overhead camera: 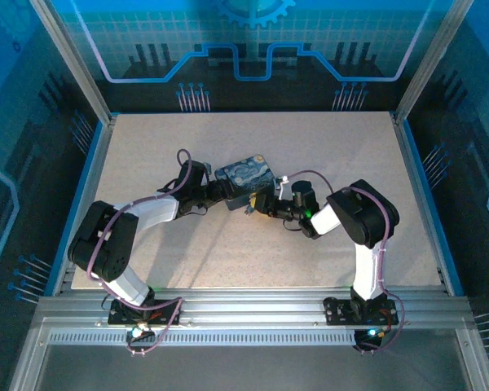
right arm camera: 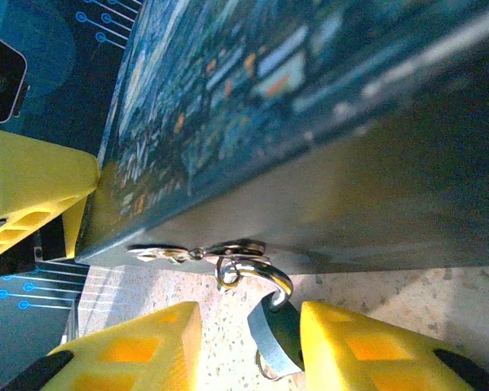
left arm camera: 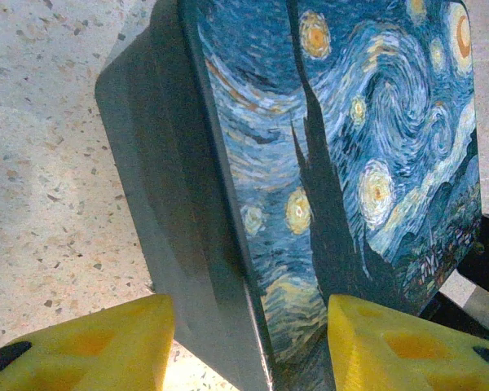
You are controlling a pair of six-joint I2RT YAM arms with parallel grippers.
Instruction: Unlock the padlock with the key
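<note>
We saw box (overhead camera: 243, 181) mid-worktop, left gripper (left arm camera: 248, 308) pinching its end. Padlock (right arm camera: 275, 332) hung off box's hasp (right arm camera: 187, 252) between right gripper's (right arm camera: 251, 309) spread fingers. We judged off-centre closing could swing padlock aside or shove box loose.

The left arm (overhead camera: 122, 236) and the right arm (overhead camera: 363, 220) are alike: black rounded joint housings, glossy white link covers, a thin purple cable (overhead camera: 314, 173) looping loosely along each, a black base plate (overhead camera: 138, 312), and blocky yellow gripper fingers (left arm camera: 90, 342) moulded with recessed rectangular pockets.
</note>
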